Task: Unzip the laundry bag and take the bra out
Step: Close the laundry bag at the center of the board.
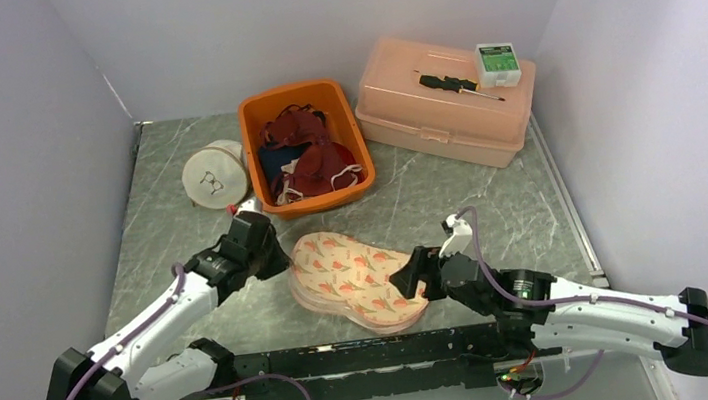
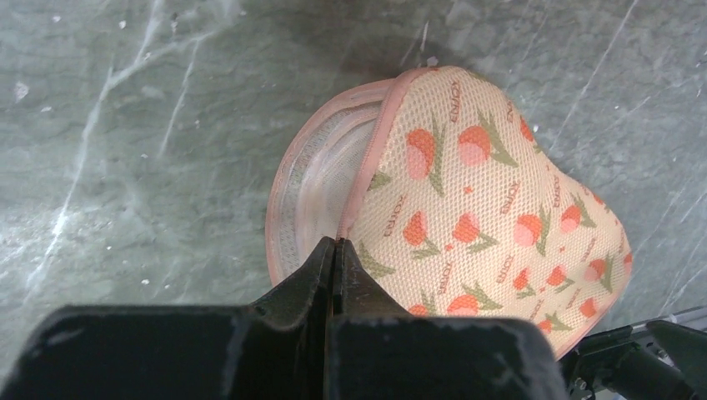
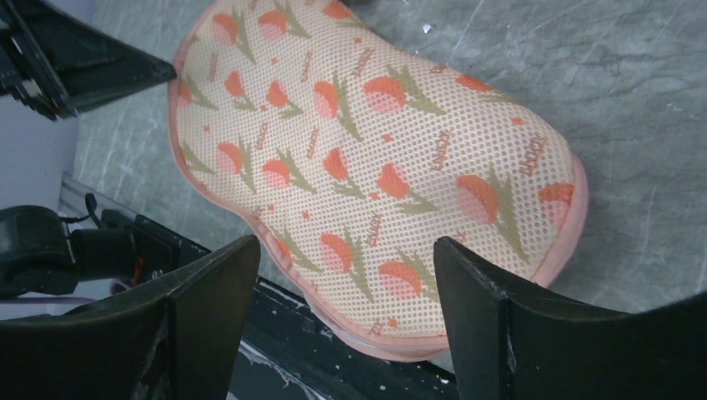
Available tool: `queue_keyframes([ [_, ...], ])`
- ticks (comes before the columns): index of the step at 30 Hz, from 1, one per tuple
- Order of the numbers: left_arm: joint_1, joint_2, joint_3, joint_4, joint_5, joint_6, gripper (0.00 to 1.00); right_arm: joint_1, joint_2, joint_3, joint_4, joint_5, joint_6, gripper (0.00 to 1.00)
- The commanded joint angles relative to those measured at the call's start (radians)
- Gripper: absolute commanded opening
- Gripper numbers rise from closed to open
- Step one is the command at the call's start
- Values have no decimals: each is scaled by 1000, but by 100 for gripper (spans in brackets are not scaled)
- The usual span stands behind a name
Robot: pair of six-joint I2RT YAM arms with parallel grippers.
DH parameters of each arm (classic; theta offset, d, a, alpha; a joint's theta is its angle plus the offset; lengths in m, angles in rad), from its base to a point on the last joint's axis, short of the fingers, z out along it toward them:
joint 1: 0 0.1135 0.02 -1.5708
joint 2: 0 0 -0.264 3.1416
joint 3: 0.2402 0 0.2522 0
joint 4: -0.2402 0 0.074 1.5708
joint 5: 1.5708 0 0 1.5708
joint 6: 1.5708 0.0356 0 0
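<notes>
Unzipping looked to be the step in hand. The left pincer (image 2: 336,247) was pressed together on the pink seam of the laundry bag (image 1: 354,276), right at its tips; whether it held the zip tab I cannot tell. The right pincer (image 3: 346,248) was spread, with the bag just beneath it. Next, it should probably steady the bag while the left pulls along the seam. The bra was out of sight, presumably inside.

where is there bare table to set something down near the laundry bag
Bare table lies right of the laundry bag, up to the peach box, and left of it below the round white pouch. The back is crowded: orange bin, box, pouch.
</notes>
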Motion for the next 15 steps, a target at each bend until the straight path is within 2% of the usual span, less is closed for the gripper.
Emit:
queue_keyframes([
  [1, 1, -77, -43, -41, -35, 0, 3, 0, -35, 2, -21, 76, 51, 80],
  [7, 1, -80, -109, -21, -24, -5, 3, -6, 2, -7, -125, 105, 174, 82],
  [15, 1, -40, -188, 54, -11, -33, 3, -35, -73, -88, -171, 64, 280, 84],
])
